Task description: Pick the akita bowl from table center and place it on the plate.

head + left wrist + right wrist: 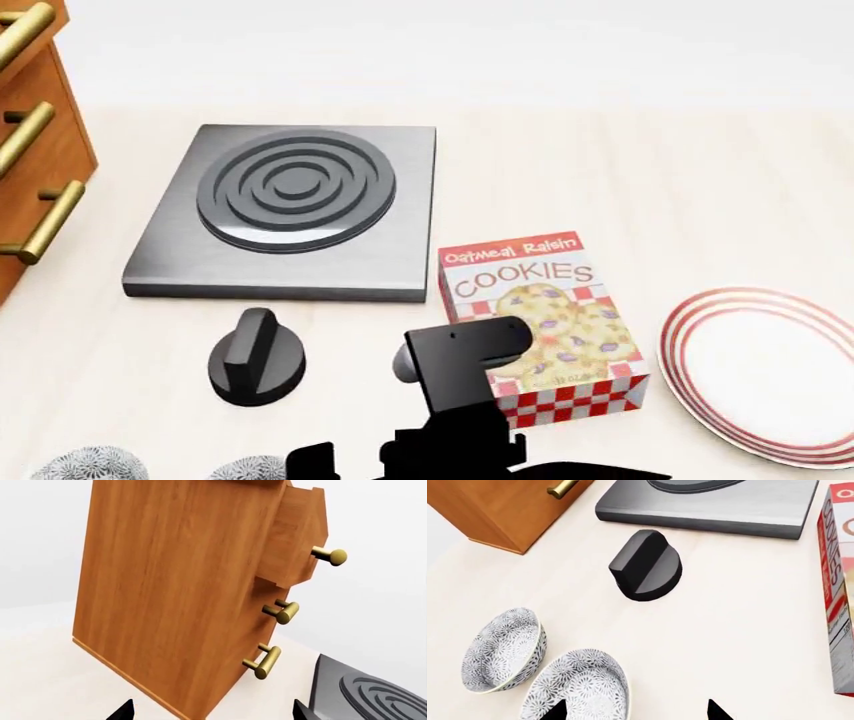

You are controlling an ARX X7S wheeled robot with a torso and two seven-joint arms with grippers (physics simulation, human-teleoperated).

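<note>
At the near edge of the head view, two patterned bowls peek up side by side: the akita bowl [251, 468], the one closer to the middle of the surface [694, 190], and its twin bowl [88, 465] to its left. In the right wrist view both show better: the akita bowl [577, 687] sits partly under the right pincer [635, 711], whose two dark fingertips stand spread apart, one over the bowl's rim and the other over bare surface. It holds nothing. The twin bowl [504, 650] lies just beside it, nearly touching. Both bowls are empty, their insides carrying the same grey floral pattern.

The right arm [461, 385] rises dark in the head view, covering the near left corner of the cookie box [541, 320]. Just beyond the bowls stands a black knob [256, 357], with open surface around it. The plate [761, 375] lies at the right edge of the head view, past the cookie box, empty and cut off by the frame; the box stands between it and the bowls.

Farther back sits a grey burner slab [287, 210] with concentric rings. At the far left stands a wooden drawer cabinet [34, 140] with brass handles. The left pincer [212, 711] faces that cabinet [180, 595], its tips wide apart and empty, the top drawer [297, 540] pulled slightly out.
</note>
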